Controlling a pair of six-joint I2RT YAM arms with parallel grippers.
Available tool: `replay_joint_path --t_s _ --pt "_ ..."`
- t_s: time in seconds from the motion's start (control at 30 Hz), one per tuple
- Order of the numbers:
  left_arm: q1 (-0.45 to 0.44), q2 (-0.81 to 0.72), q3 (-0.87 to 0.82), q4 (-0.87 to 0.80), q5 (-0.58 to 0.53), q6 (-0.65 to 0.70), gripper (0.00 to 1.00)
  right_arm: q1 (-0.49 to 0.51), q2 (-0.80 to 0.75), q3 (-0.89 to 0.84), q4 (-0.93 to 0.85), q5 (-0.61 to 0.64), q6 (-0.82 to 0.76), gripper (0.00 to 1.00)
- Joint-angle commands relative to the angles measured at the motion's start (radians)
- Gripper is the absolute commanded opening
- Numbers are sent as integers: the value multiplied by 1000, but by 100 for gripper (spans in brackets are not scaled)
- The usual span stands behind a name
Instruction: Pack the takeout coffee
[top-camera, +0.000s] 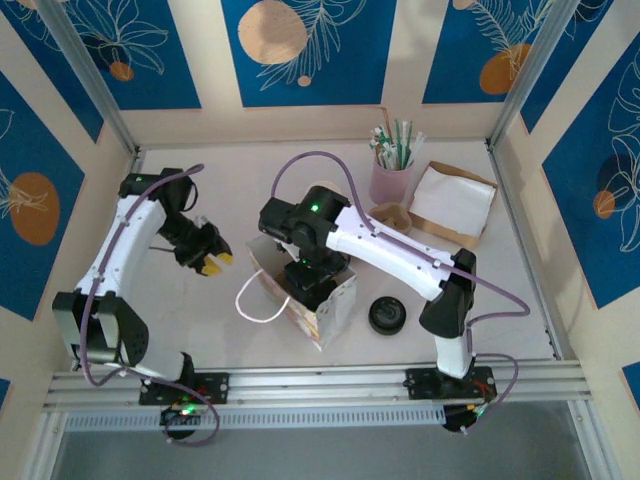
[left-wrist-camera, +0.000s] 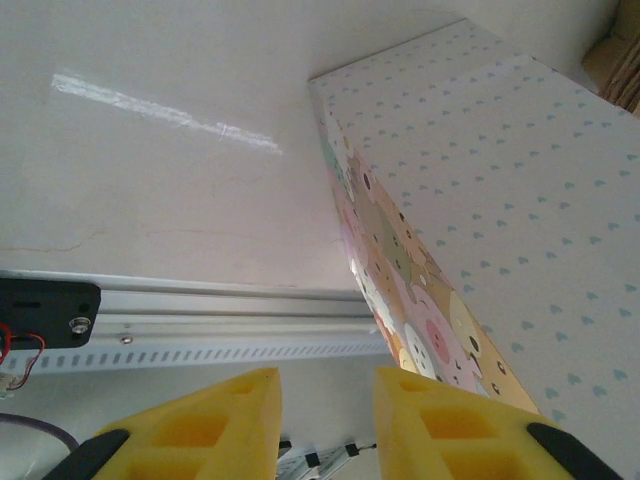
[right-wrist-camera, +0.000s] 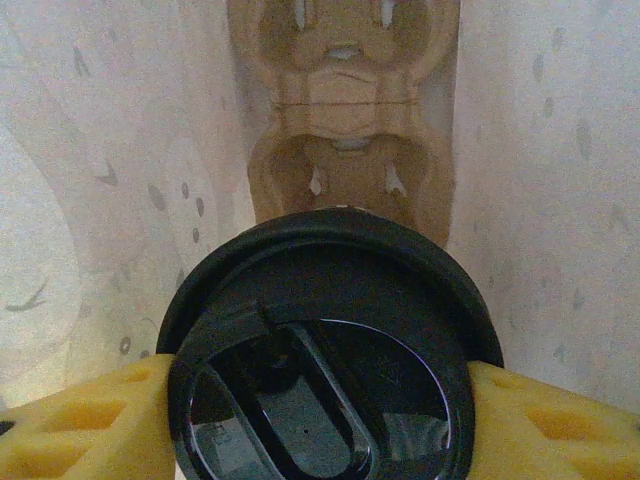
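The right jaws were down inside the bag (top-camera: 338, 308), at the middle of the top view, pinching the coffee (right-wrist-camera: 320, 360) by its black lid, one yellow pad (right-wrist-camera: 80, 425) on each side. In the right wrist view the cup hung above a cardboard carrier (right-wrist-camera: 345, 130) at the bag's bottom, and whether it had touched down could not be told. The left jaws stood slightly apart and empty, their pads (left-wrist-camera: 235, 425) just beside the bag's printed wall at the lower edge of the left wrist view.

The packing of this one cup looked nearly done: what was left was seating the cup, letting go and lifting out. A black disc (top-camera: 388, 315) sat on the tabletop (top-camera: 200, 330) right of the bag; lid or cup, unclear.
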Motion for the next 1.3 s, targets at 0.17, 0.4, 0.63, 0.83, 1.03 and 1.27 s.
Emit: replay_joint_path --t_s 0.17,0.4,0.63,0.83,1.03,1.27 --pt "-2 22 41 -28 -19 33 31 -8 28 -16 -159 -35 -2 59" --pt "-2 15 58 -23 -38 28 36 -8 25 -2 -158 -43 12 59" --pt "4 -11 85 3 -56 7 51 -3 20 -12 -158 -40 23 59" --pt "12 -40 89 -3 -83 10 72 3 18 -26 -158 -31 24 59" --pt "27 -72 103 -6 -113 6 89 3 28 -13 -157 -31 26 59" --pt "39 -91 119 -20 -145 9 99 8 30 -2 -157 -31 28 60"
